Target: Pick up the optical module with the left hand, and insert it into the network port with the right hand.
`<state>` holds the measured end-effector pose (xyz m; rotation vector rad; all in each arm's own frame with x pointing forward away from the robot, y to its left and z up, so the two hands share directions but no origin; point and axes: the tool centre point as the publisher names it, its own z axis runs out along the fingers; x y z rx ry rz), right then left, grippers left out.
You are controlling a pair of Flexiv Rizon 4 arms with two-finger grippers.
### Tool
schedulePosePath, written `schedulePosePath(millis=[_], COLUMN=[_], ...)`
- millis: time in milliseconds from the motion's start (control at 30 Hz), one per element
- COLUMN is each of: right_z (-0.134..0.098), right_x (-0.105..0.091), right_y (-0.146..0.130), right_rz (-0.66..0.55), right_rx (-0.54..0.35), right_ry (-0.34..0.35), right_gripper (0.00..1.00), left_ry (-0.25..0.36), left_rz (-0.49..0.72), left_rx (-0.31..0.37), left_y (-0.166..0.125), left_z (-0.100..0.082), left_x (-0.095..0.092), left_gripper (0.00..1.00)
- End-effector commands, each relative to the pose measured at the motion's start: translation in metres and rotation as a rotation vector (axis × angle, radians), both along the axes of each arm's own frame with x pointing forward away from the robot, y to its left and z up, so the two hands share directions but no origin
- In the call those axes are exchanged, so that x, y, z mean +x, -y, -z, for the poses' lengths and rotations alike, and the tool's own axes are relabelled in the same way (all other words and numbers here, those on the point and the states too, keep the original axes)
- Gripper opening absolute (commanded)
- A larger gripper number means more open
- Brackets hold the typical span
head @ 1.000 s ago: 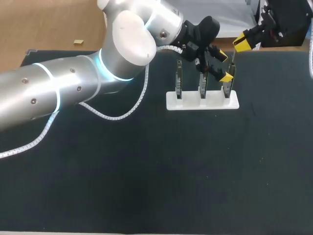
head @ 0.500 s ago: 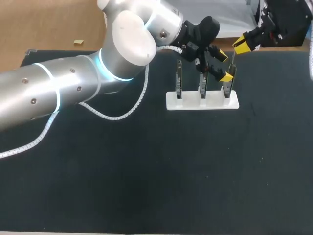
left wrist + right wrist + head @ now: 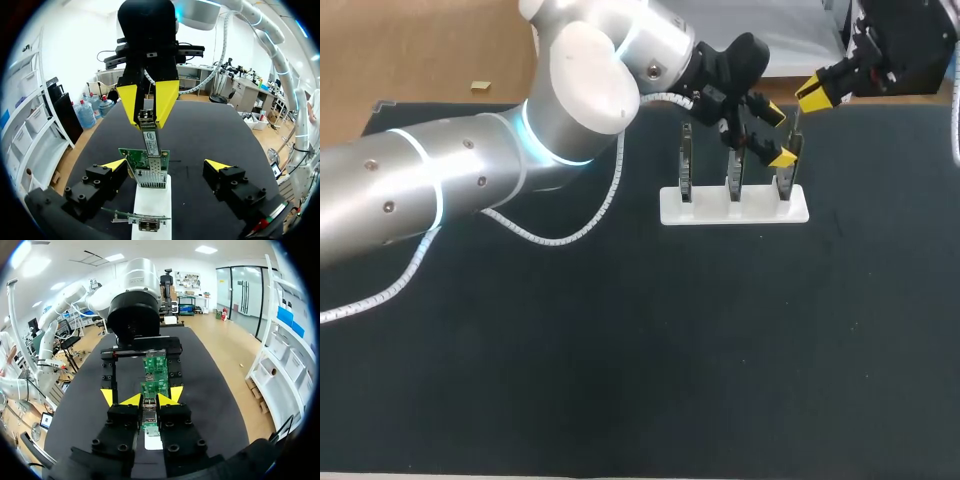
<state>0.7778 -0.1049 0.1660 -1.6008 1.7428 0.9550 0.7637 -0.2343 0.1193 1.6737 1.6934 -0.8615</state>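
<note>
Left wrist view: left end effector (image 3: pixel 166 165) apart, right one (image 3: pixel 147 112) clamped on optical module (image 3: pixel 150 141).

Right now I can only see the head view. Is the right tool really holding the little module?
Observer: Yes. In the left wrist view the right tool pinches the optical module from both sides.
Operator: Is it in the port?
Observer: Its lower end sits at the mouth of the metal port on the green card; how deep, I cannot tell.
Operator: And the other one?
Observer: The left tool is open, one finger on either side of that card.
</note>
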Motion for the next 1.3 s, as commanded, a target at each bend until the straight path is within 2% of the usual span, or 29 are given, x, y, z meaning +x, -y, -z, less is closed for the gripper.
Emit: schedulePosePath(millis=[33,1100,1133,1167,1300], right_z=[0.0014,0.0081,0.0081,0.008,0.0066], right_x=[-0.001,-0.0038,-0.0035,-0.0032,-0.0024], right_y=[-0.0009,-0.004,-0.0038,-0.0037,-0.0031], right_rz=[0.002,-0.007,-0.003,-0.001,0.011], right_rx=[-0.004,-0.04,-0.04,-0.039,-0.034], right_ry=[0.001,0.007,0.006,0.005,0.012], right_gripper=[0.0,0.0,0.09,1.0,1.0], left_ry=[-0.003,-0.003,-0.003,-0.003,-0.003], left_rz=[0.001,0.001,0.001,0.001,0.001], left_rx=[0.006,0.006,0.006,0.006,0.006], left_y=[0.0012,0.0012,0.0012,0.0012,0.0012], left_z=[-0.0008,-0.0008,-0.0008,-0.0008,-0.0008], left_x=[0.0018,0.0018,0.0018,0.0018,0.0018], left_gripper=[1.0,1.0,1.0,1.0,1.0])
